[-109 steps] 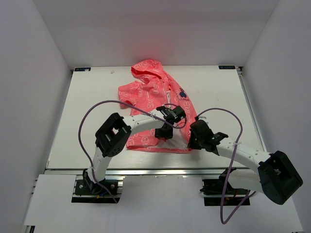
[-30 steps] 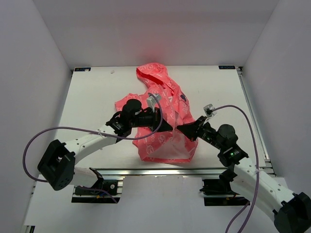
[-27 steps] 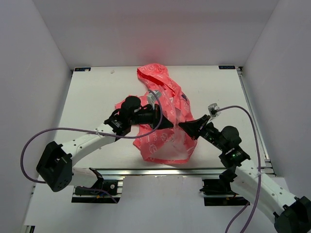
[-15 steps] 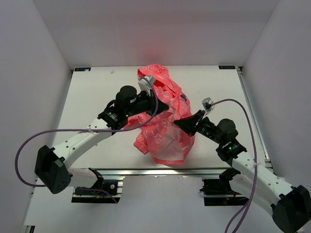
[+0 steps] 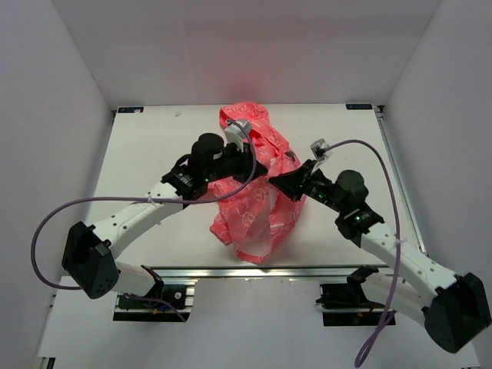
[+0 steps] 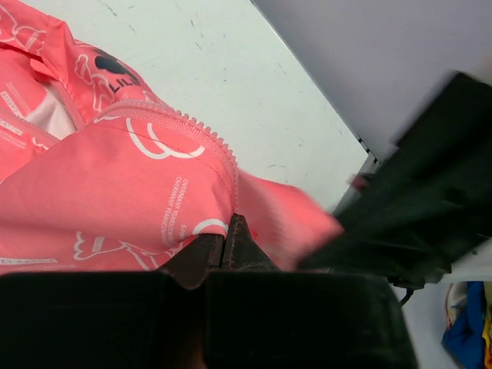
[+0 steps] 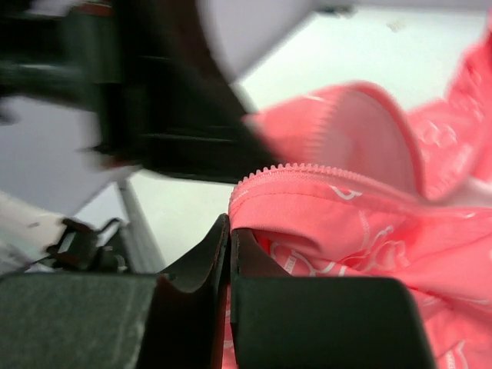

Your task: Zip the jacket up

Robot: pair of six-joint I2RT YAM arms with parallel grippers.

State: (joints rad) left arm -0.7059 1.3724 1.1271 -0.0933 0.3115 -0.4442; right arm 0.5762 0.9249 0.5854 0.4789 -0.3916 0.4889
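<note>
Top external: you are holding jacket (image 5: 254, 219) up, left gripper (image 6: 231, 238) and right gripper (image 7: 230, 231) each pinching zipper edge (image 6: 207, 134). Be levelling both edges, avoiding overstretching fabric.

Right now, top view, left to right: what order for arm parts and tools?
Left arm's black elbow housing → left tool → right tool → right arm's black elbow housing. Coral-pink thin-fabric jacket overlaps both tools, so left out.
</note>
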